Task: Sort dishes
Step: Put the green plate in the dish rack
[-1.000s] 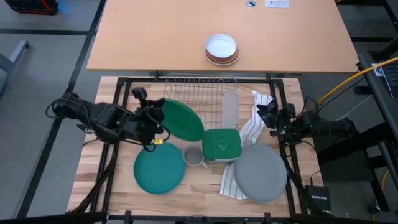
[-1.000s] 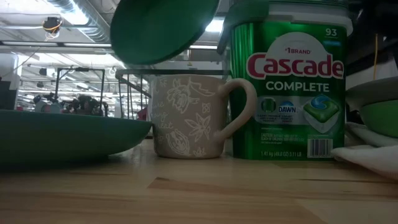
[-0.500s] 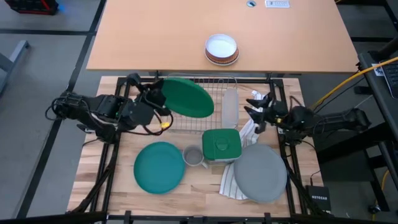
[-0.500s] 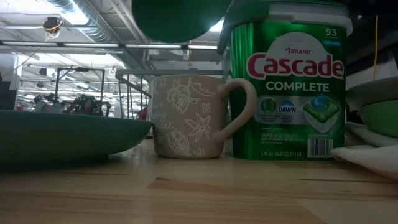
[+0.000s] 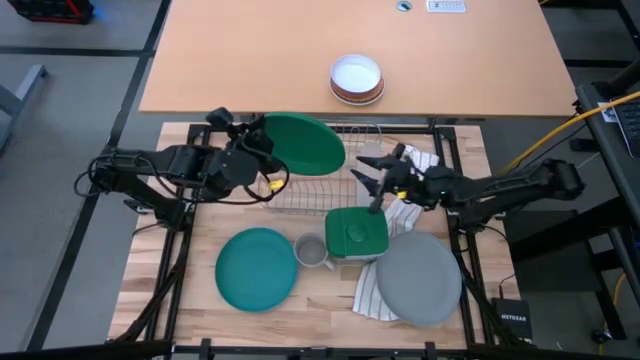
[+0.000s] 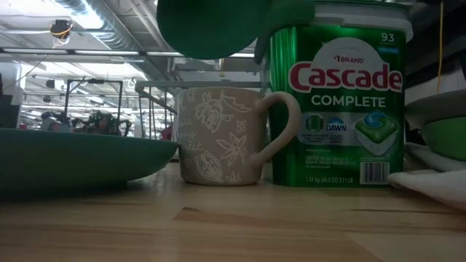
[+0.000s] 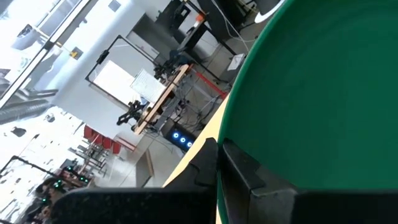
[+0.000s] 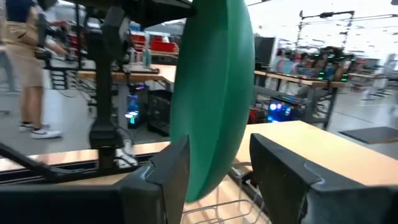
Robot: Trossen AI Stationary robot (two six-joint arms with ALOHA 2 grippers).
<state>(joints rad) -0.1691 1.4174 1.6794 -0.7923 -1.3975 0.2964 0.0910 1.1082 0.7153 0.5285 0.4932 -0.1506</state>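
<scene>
My left gripper (image 5: 262, 152) is shut on the dark green plate (image 5: 303, 143), which hangs over the far left part of the wire dish rack (image 5: 322, 180); the low view shows its lower edge (image 6: 211, 29). My right gripper (image 5: 375, 172) stands open at the rack's right side, pointing at that plate (image 8: 214, 93), apart from it. The teal plate (image 5: 257, 268) lies flat at the near left. The grey plate (image 5: 418, 277) lies on a striped towel (image 5: 405, 205), with a light green plate (image 6: 445, 138) under it. My left gripper pinches the dark green plate's rim (image 7: 233, 127) on the plate's left side between its two fingers (image 7: 249, 171). The fingers reach in about level from the table's left. The plate is lifted clear above the rack and tilted.
A green detergent tub (image 5: 356, 233) and a patterned mug (image 5: 311, 250) stand between the teal and grey plates. A white bowl with a brown rim (image 5: 356, 78) sits on the far table. A pale grey utensil holder lies by the rack.
My left gripper has carried the dark green plate up and toward the far edge, from beside the tub to over the rack, turning as it went. My right gripper has risen and swung from the right edge toward the rack and the plate, staying open.
</scene>
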